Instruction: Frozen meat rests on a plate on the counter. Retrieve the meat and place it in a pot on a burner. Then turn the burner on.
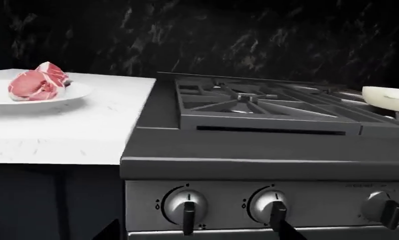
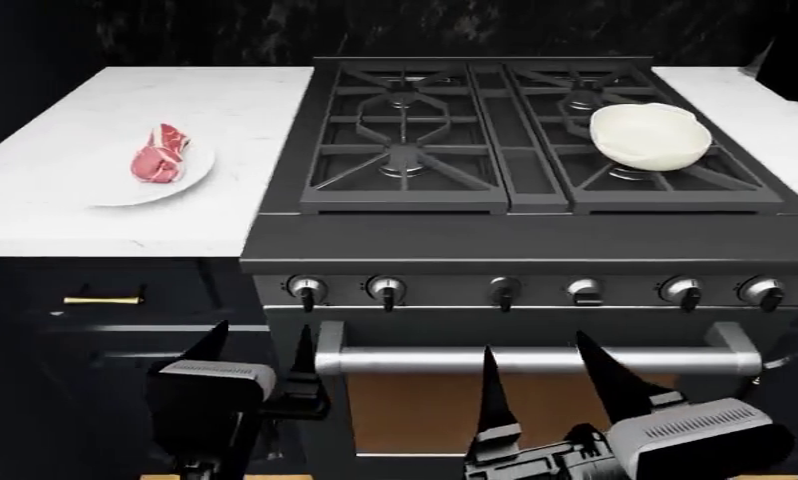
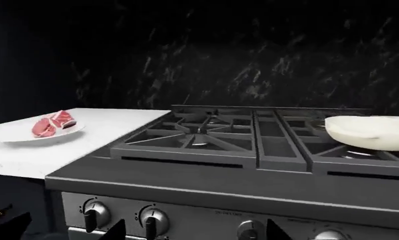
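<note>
The red-pink meat (image 2: pixel 159 155) lies on the white plate (image 2: pixel 112 192) on the white counter (image 2: pixel 39 215), left of the stove. The cream pot (image 2: pixel 649 135) sits on the front right burner (image 2: pixel 626 174). Both grippers hang low before the oven door, far from meat and pot. My left gripper (image 2: pixel 259 348) is open and empty. My right gripper (image 2: pixel 549 385) is open and empty. The left wrist view shows the meat (image 1: pixel 36 82), the plate (image 1: pixel 76 93) and the pot's edge (image 1: pixel 389 97). The right wrist view shows the meat (image 3: pixel 53 124) and the pot (image 3: pixel 373 131).
The black stove has several grated burners (image 2: pixel 402 155) and a row of knobs (image 2: pixel 386 291) on its front panel, above the oven handle (image 2: pixel 533 360). More counter (image 2: pixel 739 90) lies right of the stove. A dark marble wall stands behind.
</note>
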### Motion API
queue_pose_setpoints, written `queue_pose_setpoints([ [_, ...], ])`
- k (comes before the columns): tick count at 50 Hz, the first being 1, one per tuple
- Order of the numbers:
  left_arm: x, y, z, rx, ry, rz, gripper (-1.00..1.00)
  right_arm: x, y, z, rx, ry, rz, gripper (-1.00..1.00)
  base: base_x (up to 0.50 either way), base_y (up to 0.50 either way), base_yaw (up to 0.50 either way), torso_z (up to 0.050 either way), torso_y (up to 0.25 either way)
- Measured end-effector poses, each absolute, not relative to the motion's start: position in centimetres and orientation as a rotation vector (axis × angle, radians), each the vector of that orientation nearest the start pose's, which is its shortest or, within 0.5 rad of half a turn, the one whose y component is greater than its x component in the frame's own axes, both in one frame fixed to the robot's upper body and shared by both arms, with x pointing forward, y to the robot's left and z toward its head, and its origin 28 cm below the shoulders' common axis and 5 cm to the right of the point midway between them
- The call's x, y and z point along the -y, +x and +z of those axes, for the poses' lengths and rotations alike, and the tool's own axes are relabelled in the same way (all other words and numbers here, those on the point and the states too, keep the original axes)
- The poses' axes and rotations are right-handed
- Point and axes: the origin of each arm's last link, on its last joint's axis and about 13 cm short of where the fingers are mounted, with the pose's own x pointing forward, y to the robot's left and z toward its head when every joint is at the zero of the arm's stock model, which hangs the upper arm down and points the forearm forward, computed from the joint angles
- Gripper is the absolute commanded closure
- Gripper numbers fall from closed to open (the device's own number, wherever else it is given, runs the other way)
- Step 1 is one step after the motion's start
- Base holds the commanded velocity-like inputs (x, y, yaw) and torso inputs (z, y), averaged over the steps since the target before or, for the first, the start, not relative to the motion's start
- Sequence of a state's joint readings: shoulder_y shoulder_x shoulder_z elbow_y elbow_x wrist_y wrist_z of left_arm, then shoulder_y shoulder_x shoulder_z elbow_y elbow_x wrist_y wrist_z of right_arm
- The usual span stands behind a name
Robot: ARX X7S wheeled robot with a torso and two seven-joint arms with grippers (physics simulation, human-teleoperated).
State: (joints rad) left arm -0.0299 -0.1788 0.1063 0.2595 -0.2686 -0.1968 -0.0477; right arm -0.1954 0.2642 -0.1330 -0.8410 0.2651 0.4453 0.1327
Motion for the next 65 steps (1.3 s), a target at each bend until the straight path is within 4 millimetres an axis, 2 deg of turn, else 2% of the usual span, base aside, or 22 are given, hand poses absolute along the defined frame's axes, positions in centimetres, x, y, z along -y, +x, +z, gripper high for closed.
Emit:
queue_pose_setpoints([
  [12, -22.4, 22.0, 10.3, 0.103, -0.096, -0.145, -1.0, 9.9, 14.5, 15.9, 0.177, 0.025, 0.278, -1.0, 0.0, 0.5, 0.0, 0.05, 0.0],
  [30, -23.1, 22.1, 17.6, 0.122, -0.083, -0.222, -1.0, 10.8, 15.1, 22.9, 0.106, -0.006, 0.357, -1.0, 0.0, 0.5, 0.0, 0.05, 0.0],
  [34, -23.3, 22.1, 18.9, 0.132, -0.06, -0.218, -1.0, 10.8, 15.1, 24.0, 0.094, -0.022, 0.368, -1.0, 0.0, 0.08, 0.0, 0.05, 0.0],
  [40, -23.1, 22.2, 20.5, 0.133, -0.046, -0.226, -1.0, 10.9, 15.2, 25.5, 0.075, -0.061, 0.349, -1.0, 0.0, 0.0, 0.0, 0.02, 0.0],
  [51, -23.0, 22.5, 23.1, 0.072, -0.029, -0.179, -1.0, 11.1, 15.3, 28.0, 0.046, -0.102, 0.338, -1.0, 0.49, 0.0, 0.0, 0.0, 0.0],
  [65, -22.8, 22.5, 24.8, 0.016, -0.04, -0.162, -1.0, 11.1, 15.3, 29.6, 0.04, -0.144, 0.348, -1.0, 0.5, 0.0, 0.0, 0.0, 0.001],
])
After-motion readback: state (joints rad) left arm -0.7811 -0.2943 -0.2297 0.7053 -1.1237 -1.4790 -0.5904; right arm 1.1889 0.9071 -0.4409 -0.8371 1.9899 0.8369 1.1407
